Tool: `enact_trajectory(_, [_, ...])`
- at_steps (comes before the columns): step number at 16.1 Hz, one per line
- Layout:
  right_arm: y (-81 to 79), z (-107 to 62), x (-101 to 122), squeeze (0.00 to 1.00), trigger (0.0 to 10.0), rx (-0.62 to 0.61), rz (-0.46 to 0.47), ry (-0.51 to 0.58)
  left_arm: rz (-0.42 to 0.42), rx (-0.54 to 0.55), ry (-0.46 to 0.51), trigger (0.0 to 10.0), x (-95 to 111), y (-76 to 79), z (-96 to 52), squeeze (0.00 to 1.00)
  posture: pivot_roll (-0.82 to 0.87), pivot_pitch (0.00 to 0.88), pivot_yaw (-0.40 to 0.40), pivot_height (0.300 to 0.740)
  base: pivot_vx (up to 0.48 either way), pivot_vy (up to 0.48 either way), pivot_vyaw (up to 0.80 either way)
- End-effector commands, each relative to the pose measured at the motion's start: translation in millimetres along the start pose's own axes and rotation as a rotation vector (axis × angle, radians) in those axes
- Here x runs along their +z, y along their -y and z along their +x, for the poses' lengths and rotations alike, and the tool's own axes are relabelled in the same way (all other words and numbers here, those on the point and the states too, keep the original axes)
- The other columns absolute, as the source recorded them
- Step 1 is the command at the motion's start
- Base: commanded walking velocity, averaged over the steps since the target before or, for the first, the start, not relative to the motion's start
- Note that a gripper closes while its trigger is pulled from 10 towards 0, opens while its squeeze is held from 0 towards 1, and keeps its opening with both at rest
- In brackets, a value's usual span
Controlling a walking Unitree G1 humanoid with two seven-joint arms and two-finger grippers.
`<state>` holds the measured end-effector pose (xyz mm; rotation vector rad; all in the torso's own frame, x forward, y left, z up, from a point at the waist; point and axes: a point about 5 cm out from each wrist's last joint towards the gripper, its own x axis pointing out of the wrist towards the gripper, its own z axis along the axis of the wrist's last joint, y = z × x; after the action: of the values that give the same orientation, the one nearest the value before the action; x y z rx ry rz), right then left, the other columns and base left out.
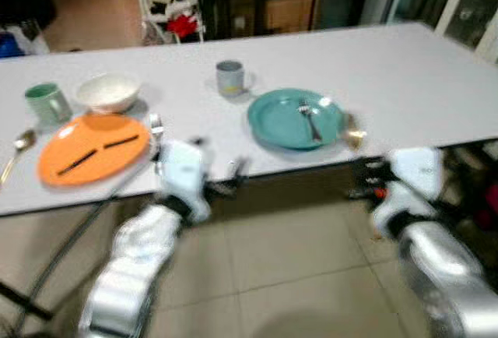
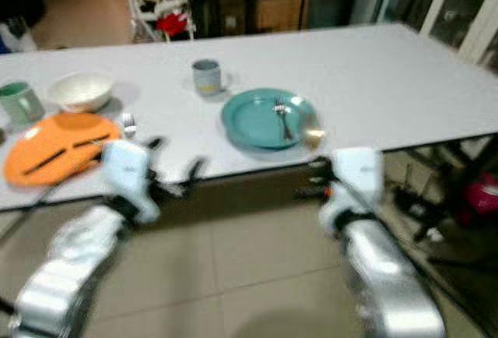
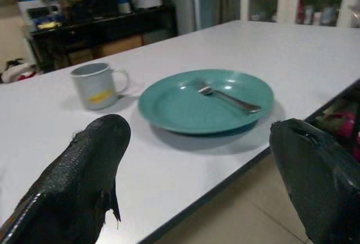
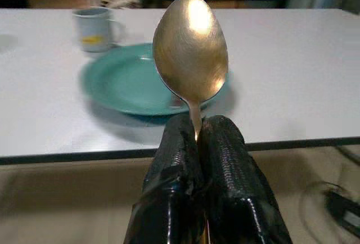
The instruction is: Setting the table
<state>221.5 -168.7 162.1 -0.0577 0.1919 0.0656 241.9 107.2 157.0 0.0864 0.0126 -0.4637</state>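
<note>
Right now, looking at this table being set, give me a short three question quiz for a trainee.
1. True or false: the right end effector is shut on a gold spoon.
2. What lies on the teal plate? A) knife B) fork C) chopsticks
3. Fill in: the grey mug stands beside the ____ plate.

Key:
1. True.
2. B, a fork.
3. Teal; the orange plate holds two dark sticks.
</note>
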Motion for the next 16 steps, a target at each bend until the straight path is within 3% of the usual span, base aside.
enact_trajectory(1, [-8.5, 1.1, 5.3, 0.0, 10.0, 0.04, 0.015, 0.027, 0.023, 0.032, -0.006, 10.0, 0.7, -9.5, -3.4, 0.0, 0.05, 0.0, 0.038, 0.74, 0.322, 0.0, 0.0])
enact_trajectory(16, [-8.4, 1.6, -3.4, 0.0, 10.0, 0.046, -0.019, -0.048, 0.017, 0.004, -0.008, 10.0, 0.3, -4.9, -2.9, 0.0, 0.04, 0.0, 0.04, 0.74, 0.32, 0.0, 0.0])
